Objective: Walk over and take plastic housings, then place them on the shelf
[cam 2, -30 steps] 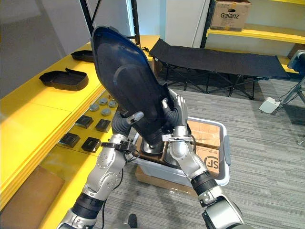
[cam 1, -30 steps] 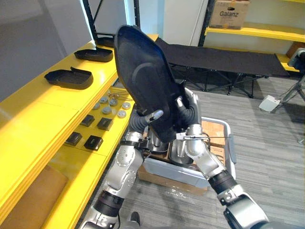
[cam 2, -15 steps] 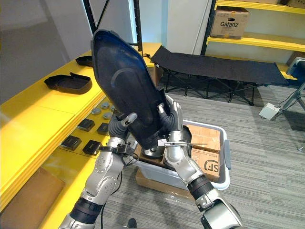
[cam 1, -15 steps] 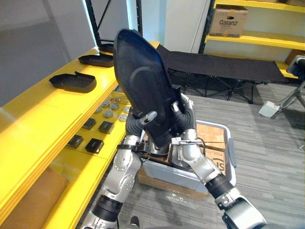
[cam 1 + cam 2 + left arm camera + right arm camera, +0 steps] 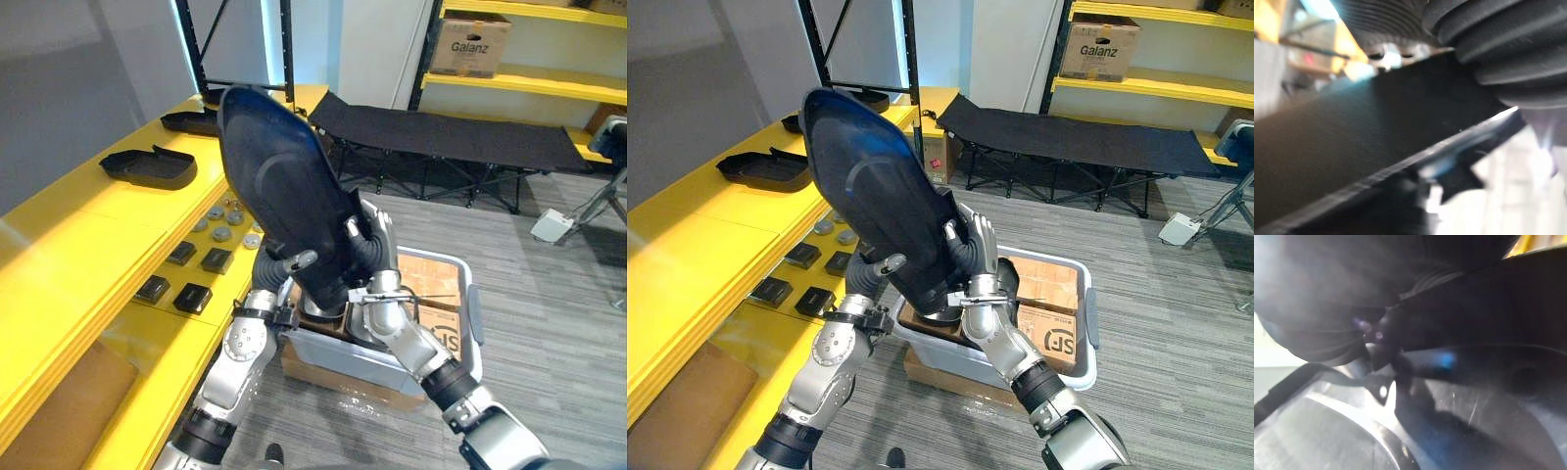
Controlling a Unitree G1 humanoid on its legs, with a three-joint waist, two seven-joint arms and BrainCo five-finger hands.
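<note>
A large black plastic housing [image 5: 279,191], shaped like a long oval shell, is held up in the air in front of the robot. It is tilted, with its upper end leaning to the left and far. The housing is held between both hands at its lower end.

The left hand [image 5: 297,261] is mostly hidden behind the housing. One grey-tipped digit hooks round the lower edge onto the front face. The right hand [image 5: 370,245] presses against the right edge, with its fingers [image 5: 980,232] nearly straight, close together and pointing up along that edge.

On the left runs a long yellow shelf [image 5: 78,235]. Three other black housings [image 5: 147,166] lie on its top, well apart from the held one. Below the hands a grey bin [image 5: 475,313] stands on the floor with cardboard boxes [image 5: 1058,328] inside. A black folding cot [image 5: 441,127] stands at the far side.
</note>
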